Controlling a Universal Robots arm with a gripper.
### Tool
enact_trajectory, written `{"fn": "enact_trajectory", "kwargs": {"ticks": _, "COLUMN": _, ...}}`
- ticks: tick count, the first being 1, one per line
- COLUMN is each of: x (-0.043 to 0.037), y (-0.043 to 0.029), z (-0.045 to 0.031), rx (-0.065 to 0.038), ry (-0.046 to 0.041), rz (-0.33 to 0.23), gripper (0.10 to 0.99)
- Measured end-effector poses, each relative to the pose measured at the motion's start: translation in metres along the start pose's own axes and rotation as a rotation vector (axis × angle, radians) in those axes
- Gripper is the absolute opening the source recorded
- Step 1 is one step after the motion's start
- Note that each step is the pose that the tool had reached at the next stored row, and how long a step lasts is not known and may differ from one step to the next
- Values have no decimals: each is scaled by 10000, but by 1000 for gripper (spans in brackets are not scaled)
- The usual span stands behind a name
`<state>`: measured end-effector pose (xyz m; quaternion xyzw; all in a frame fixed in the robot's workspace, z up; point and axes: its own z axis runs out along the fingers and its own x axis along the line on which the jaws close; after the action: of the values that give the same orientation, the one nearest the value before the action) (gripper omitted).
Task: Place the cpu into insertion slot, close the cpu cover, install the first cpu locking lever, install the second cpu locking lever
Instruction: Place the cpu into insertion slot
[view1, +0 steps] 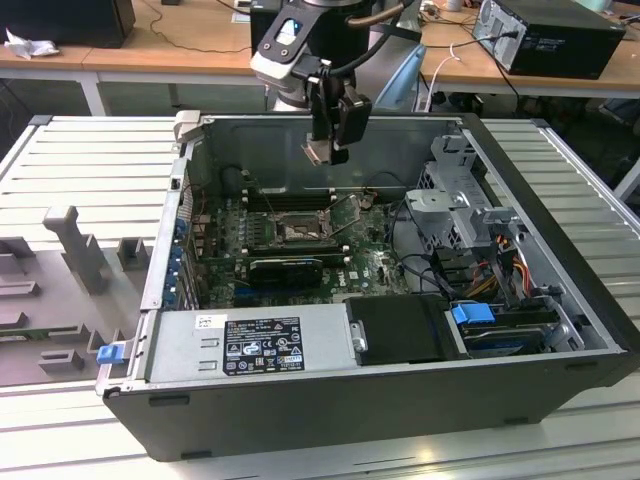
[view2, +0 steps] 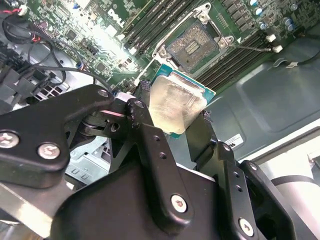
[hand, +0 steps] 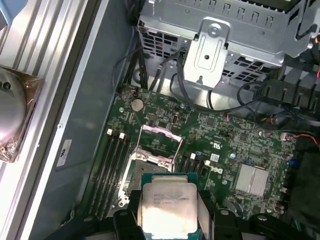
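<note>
My gripper (view1: 325, 148) hangs above the open computer case, shut on the cpu (view1: 318, 151). In both wrist views the cpu (view2: 176, 104) (hand: 167, 206) is a pale silver square on a green base, pinched at two opposite edges by the black fingers (view2: 142, 117). It is in the air, well clear of the board. The insertion slot (view2: 192, 44) (view1: 296, 229) lies bare on the green motherboard, below and a little to one side of the chip. The cpu cover (hand: 159, 137) stands swung up at the slot's far edge. The cpu partly hides the slot (hand: 141, 172) in the first wrist view.
Long black memory slots (hand: 112, 167) flank the socket. A black graphics card (view1: 286, 270) lies nearer the case front, with a power supply (view1: 250, 340) beyond it. A metal drive cage (view1: 455, 200) with loose cables stands on the exterior view's right. Case walls (view1: 170, 230) ring the board.
</note>
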<state>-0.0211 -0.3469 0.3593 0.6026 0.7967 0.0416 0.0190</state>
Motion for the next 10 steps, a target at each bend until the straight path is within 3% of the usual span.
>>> {"fn": "enact_trajectory", "kwargs": {"ticks": 10, "x": 0, "y": 0, "z": 6, "rx": -22, "ry": -102, "rz": 1131, "gripper": 529}}
